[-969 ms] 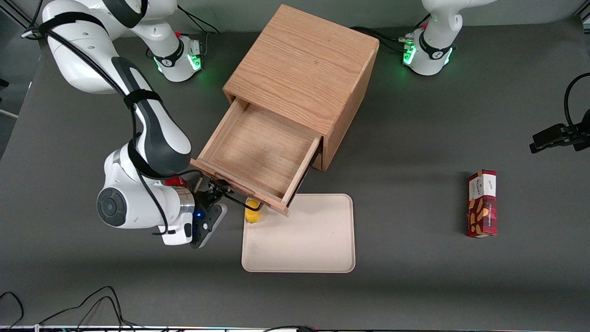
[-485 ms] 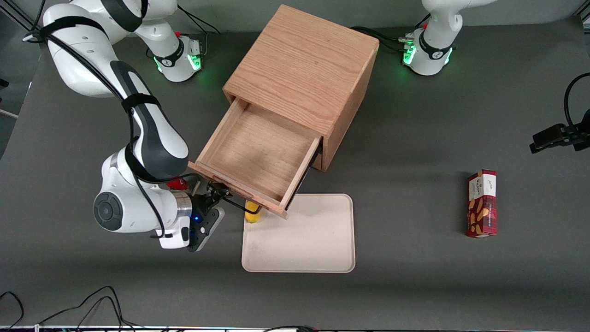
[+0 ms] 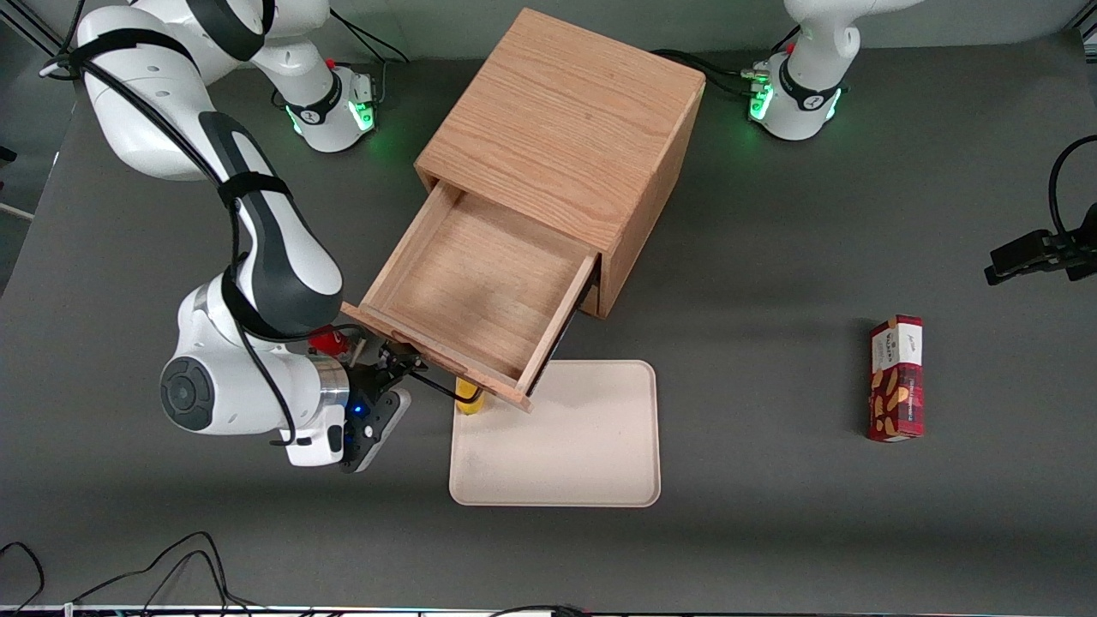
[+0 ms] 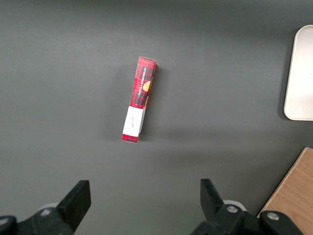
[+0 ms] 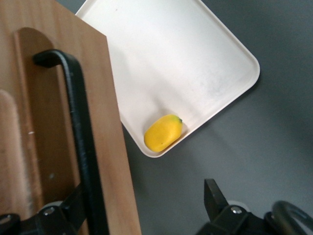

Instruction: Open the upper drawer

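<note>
You are late in the pulling step. The light oak upper drawer [image 3: 480, 287], a wide shallow wooden box, stands well out of the oak cube cabinet [image 3: 566, 111]. Its bare floor is open to the front view, and its front panel overhangs one corner of the cream rectangular plastic tray [image 3: 583, 446] lying on the dark grey surface [image 3: 771, 531].

The right arm's gripper [image 3: 396, 364] sits at the drawer's front panel, at about seven o'clock from the cabinet in the front view. Its fingers [image 5: 215, 198] are spread wide and clamp nothing. The long black wire handle [image 5: 80, 142] runs between them, close against one finger — a hook rather than a grip, as far as I can judge.

The drawer looks nearly as far out as its runners allow. So your next move is a short one: either a last gentle draw along the seven o'clock line, or a stop and a clean release. Pull straight along the drawer's own axis, since a sideways drag could skew the cabinet.

When you back off, mind the small yellow oval fruit [image 5: 163, 132] in the tray's corner, just below the drawer front. The red snack carton [image 3: 896, 377] lies well apart, toward the parked arm's end.
</note>
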`<move>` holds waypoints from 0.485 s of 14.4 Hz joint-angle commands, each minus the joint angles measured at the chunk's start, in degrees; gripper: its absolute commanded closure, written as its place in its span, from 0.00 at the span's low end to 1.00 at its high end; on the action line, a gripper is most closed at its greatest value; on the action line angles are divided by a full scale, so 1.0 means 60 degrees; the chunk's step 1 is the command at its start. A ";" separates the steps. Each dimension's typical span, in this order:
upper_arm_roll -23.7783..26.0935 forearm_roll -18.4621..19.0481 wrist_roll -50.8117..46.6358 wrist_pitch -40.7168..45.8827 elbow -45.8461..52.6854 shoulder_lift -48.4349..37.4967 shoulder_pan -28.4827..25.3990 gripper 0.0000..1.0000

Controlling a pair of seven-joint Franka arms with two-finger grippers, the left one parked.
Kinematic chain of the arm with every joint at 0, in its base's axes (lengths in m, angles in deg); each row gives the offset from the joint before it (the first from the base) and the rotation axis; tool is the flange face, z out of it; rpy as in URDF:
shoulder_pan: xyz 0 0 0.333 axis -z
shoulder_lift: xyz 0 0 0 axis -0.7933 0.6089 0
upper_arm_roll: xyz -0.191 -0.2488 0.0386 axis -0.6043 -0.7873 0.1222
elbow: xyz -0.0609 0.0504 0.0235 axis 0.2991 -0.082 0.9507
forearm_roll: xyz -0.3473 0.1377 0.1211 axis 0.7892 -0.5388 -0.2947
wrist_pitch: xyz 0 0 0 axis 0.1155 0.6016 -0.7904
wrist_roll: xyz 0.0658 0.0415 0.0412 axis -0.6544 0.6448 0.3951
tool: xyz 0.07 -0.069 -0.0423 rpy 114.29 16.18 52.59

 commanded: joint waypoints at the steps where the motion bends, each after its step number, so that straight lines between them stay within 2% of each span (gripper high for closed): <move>1: 0.0078 -0.0198 -0.0141 0.0754 0.0772 0.0096 -0.0024 0.00; 7: 0.0005 -0.0140 -0.0829 0.1869 0.0803 -0.1292 0.0150 0.00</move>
